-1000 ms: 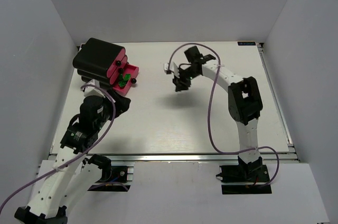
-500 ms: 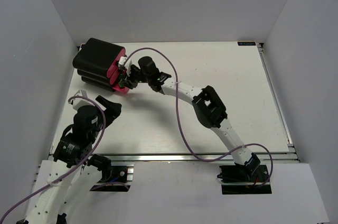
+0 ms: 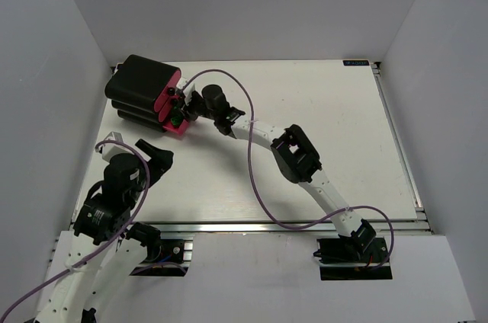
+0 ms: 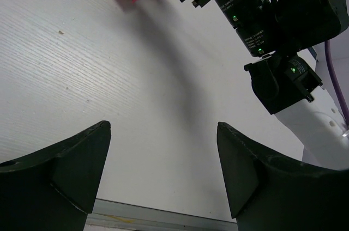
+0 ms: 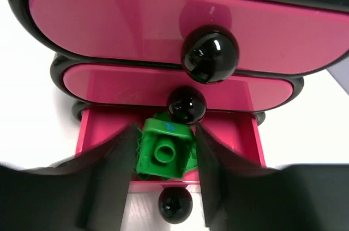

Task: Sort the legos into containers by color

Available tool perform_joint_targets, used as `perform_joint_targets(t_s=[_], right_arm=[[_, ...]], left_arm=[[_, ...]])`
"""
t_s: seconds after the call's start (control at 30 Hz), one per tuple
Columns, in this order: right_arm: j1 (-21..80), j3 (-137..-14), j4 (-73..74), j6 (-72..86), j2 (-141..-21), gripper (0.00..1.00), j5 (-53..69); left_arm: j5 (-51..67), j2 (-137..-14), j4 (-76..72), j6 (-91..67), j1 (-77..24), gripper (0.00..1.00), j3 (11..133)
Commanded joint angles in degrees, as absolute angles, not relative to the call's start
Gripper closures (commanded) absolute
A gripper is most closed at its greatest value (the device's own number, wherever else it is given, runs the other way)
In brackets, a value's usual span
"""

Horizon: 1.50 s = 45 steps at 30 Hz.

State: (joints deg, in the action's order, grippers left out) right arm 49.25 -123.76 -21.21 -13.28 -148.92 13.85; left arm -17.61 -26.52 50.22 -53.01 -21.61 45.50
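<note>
Plastic this small should be light, rigid and slick, so its flat opposite walls look the surest hold. The right fingers [image 5: 109,182] are opening around the green Lego brick [image 5: 163,154] just above the open bottom drawer [image 5: 232,127]; the left fingers [image 4: 71,171] hang spread and empty over the counter [image 4: 109,78].

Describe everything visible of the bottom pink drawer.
The bottom drawer looks like glossy magenta plastic: a shallow tray with straight walls and a small round black knob on its front. It stands pulled out of the black cabinet, level and low over the white table, while the two drawers above it are shut. A green lego sits over its inside, between the opening fingers of the right claw. Whether it touches the drawer floor cannot be told.
</note>
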Motion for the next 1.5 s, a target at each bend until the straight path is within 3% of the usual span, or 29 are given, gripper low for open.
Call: perform_joint_targets(t_s=[0.0, 0.17, 0.27, 0.37, 0.53, 0.63, 0.67, 0.7, 0.73, 0.77, 0.8, 0.9, 0.93, 1.03, 1.47], right_arm=[[50.2, -126.1, -25.6, -13.7, -149.2, 0.46, 13.4], [50.0, -126.0, -25.1, -13.5, -148.6, 0.32, 14.0], [49.7, -125.9, -25.1, -12.9, -147.7, 0.32, 14.0], [49.0, -124.4, -25.0, -10.4, -144.6, 0.38, 12.7], [46.0, -116.2, -24.2, -2.1, -134.2, 0.62, 14.6], [43.2, -111.6, -22.3, 2.4, -129.0, 0.77, 19.2], [42.0, -110.3, -20.7, 3.2, -128.1, 0.84, 23.4], [41.5, -109.8, -20.2, 3.8, -127.5, 0.96, 26.1], [41.0, -109.3, -19.6, 4.1, -127.0, 1.00, 29.8], [39.6, -109.1, -19.1, 3.8, -126.6, 1.00, 33.0], [39.1, -108.9, -17.5, 3.4, -126.4, 1.00, 39.4], [37.7, -107.9, -14.0, 1.1, -125.7, 1.00, 48.2], [37.0, -107.1, -13.5, 0.7, -124.5, 1.00, 49.0], [35.7, -102.0, -13.2, -1.8, -120.4, 1.00, 49.4], [27.4, -84.4, -9.6, -5.7, -105.9, 1.00, 49.5]], left_arm=[[-17.9, -27.9, 50.1, -51.6, -21.9, 0.12, 47.7], [-16.1, -30.0, 47.7, -49.8, -21.9, 0.11, 47.0], [-15.5, -30.7, 46.7, -49.3, -21.9, 0.11, 46.8], [-15.4, -30.8, 46.1, -49.0, -21.9, 0.11, 46.6], [-15.5, -31.2, 44.4, -48.7, -21.9, 0.15, 45.4], [-15.6, -33.0, 43.2, -48.6, -21.9, 0.30, 45.1], [-15.6, -33.7, 42.9, -48.3, -21.9, 0.40, 45.1], [-15.7, -34.4, 42.2, -48.1, -21.4, 0.46, 45.2], [-16.0, -36.0, 41.9, -47.9, -21.4, 0.53, 45.5], [-17.2, -36.8, 41.9, -47.9, -21.4, 0.60, 45.8], [-18.1, -37.8, 42.4, -47.9, -21.4, 0.72, 46.1], [-23.3, -43.1, 42.9, -46.9, -21.4, 0.85, 47.4], [-24.9, -45.2, 43.1, -46.6, -21.4, 0.95, 47.6], [-30.6, -54.6, 43.0, -46.1, -20.8, 1.00, 50.1], [-39.7, -85.6, 32.1, -36.2, -17.6, 1.00, 64.4]])
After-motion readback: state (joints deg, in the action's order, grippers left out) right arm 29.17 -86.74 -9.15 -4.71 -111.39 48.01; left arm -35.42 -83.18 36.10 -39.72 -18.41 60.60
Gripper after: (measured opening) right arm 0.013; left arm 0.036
